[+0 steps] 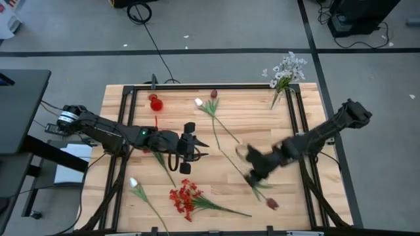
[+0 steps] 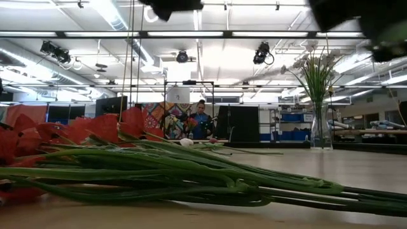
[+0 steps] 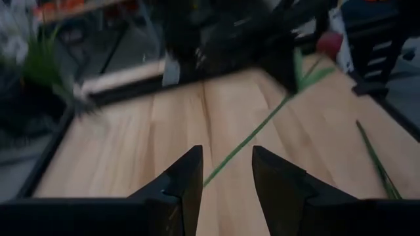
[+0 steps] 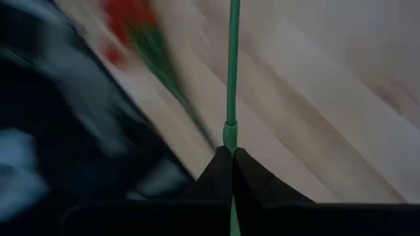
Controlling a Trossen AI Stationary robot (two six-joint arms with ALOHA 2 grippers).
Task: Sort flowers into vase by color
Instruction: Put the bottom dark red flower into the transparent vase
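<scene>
At the lower edge of the high view, nearest the camera side of the table [image 1: 289, 203], lie a red flower cluster [image 1: 184, 197] and, lower left, a white tulip [image 1: 134, 185], both flat on the wood and untouched. In the low view the red cluster's stems fill the foreground.

Just above them, right of centre, the right gripper [image 1: 252, 176] has its fingers pinched fully together on the thin green stem of a maroon tulip [image 1: 271, 204]; the right wrist view shows the stem [image 4: 231, 78] running straight out from between the closed tips. The grip sits partway along the stem, probably so the bud hangs free and the stem can be steered into a vase.

At mid-frame the left gripper [image 1: 186, 149] hangs over the boards with its fingers [image 3: 185, 180] parted and nothing between them, a loose stem lying ahead of it; it is moving to meet the right gripper and the tulip's stem.

Farther up lie another maroon tulip [image 1: 213, 94] and a white bud [image 1: 198, 102]. Upper left stands a red vase [image 1: 155, 103], and at the upper right corner the pale sprigs [image 1: 286, 68] already stand in a clear vase [image 2: 320, 127], so that colour seems sorted.
</scene>
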